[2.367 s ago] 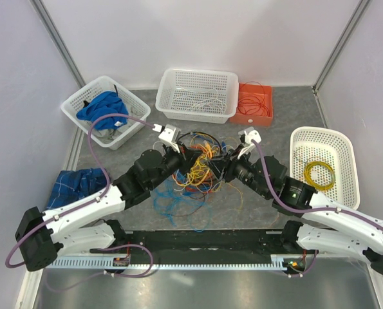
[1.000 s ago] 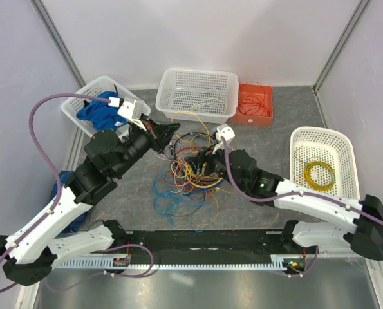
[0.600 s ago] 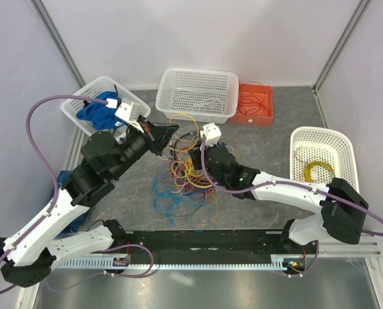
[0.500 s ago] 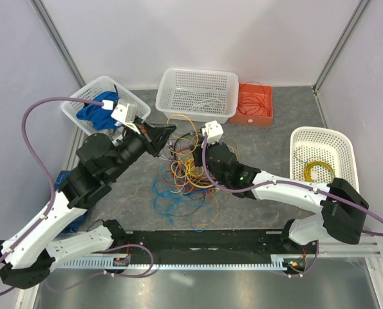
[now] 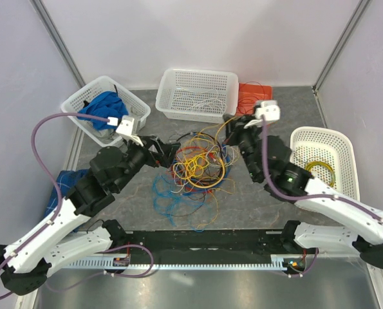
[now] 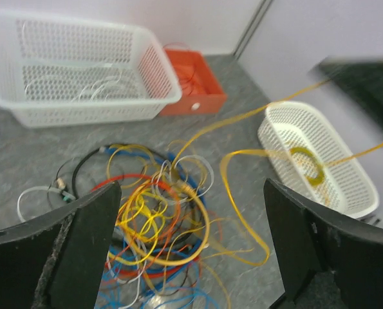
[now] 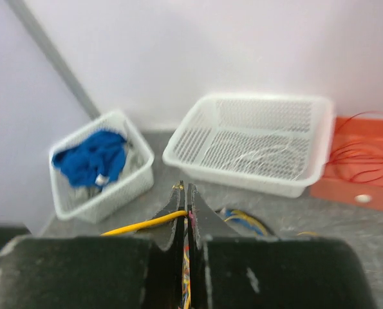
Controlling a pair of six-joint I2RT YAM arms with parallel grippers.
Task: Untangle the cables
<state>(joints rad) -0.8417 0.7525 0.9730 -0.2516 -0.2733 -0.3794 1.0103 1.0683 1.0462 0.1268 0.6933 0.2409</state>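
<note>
Your cables [image 5: 197, 168] wear smooth, glossy plastic sheathing. Under the cables, the table [image 5: 242, 206] is matt grey, speckled and rough-looking. Beyond the cables, the white basket [image 5: 191, 114] is perforated plastic with a slight sheen. Beyond the cables to the right, the orange tray [image 6: 207, 102] is smooth plastic. Left of the cables, the blue cloth [image 5: 104, 106] looks soft, matt and creased. Just left of the cables, the left gripper [image 6: 192, 193] is matt black with a grainy face. On the arms' side of the cables you'll see a metal strip [image 5: 210, 286], brushed and dully shining.
</note>
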